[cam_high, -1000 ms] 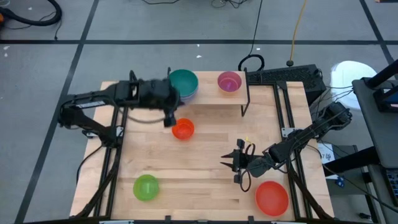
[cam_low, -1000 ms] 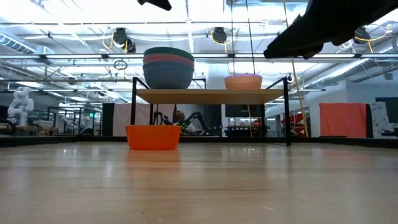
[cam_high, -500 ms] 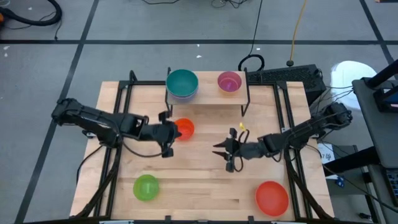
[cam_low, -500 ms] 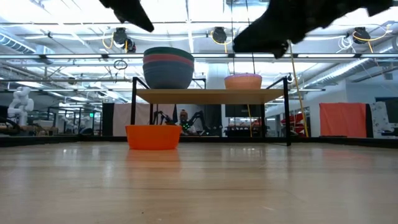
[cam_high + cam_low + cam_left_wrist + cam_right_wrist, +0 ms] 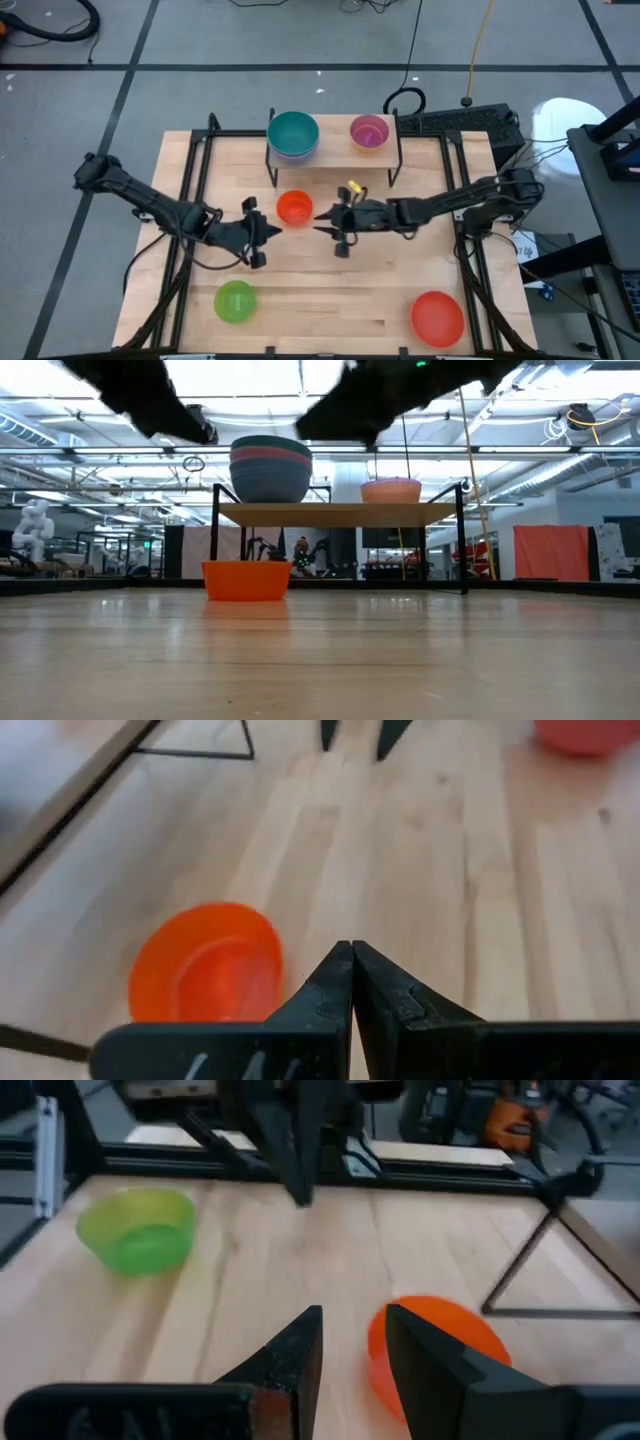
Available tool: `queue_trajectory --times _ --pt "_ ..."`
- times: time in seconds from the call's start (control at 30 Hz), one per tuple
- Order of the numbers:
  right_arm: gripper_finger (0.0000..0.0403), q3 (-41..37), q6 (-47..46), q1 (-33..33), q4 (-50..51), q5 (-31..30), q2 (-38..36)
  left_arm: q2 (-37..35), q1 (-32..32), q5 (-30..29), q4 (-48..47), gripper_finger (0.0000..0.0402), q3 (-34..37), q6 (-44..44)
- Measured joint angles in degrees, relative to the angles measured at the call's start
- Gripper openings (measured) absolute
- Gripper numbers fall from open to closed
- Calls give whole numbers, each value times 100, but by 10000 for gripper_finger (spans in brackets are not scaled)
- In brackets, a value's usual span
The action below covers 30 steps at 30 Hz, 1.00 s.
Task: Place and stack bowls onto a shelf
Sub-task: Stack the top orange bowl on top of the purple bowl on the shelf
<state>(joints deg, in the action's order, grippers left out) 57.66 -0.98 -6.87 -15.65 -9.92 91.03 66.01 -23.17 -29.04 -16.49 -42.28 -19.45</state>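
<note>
just right of the orange bowl (image 5: 294, 207), the right gripper (image 5: 328, 215) hangs spread, lined up to grasp; left gripper (image 5: 262, 231) pressed together, empty

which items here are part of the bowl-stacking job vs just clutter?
Job: shelf; teal bowl stack and pink bowl on it; orange bowl, green bowl, red bowl on the table; left hand shut, right hand open.
Clutter: black cable loop, floor cables.

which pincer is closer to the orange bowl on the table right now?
Roughly even. Right pincer, open and empty, sits just off the orange bowl on the side away from the left arm. Left pincer, shut and empty, sits off the other side, slightly nearer the table's front edge.
</note>
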Motion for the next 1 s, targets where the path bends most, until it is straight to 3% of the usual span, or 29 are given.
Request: queue_trajectory --times 0.37,0.6,0.9,1.0 --pt "108 1372 521 484 749 790 1500 -91 -444 -242 1816 10 1422 -620" --pt "133 1584 778 657 1038 1163 2075 -82 -683 -311 2756 10 1984 -670" --pt "172 1576 1330 681 1027 1115 2333 -80 -672 -595 3038 10 2198 -705" --pt "172 1521 1574 686 988 836 2325 -82 -668 -618 3076 10 2198 -647"
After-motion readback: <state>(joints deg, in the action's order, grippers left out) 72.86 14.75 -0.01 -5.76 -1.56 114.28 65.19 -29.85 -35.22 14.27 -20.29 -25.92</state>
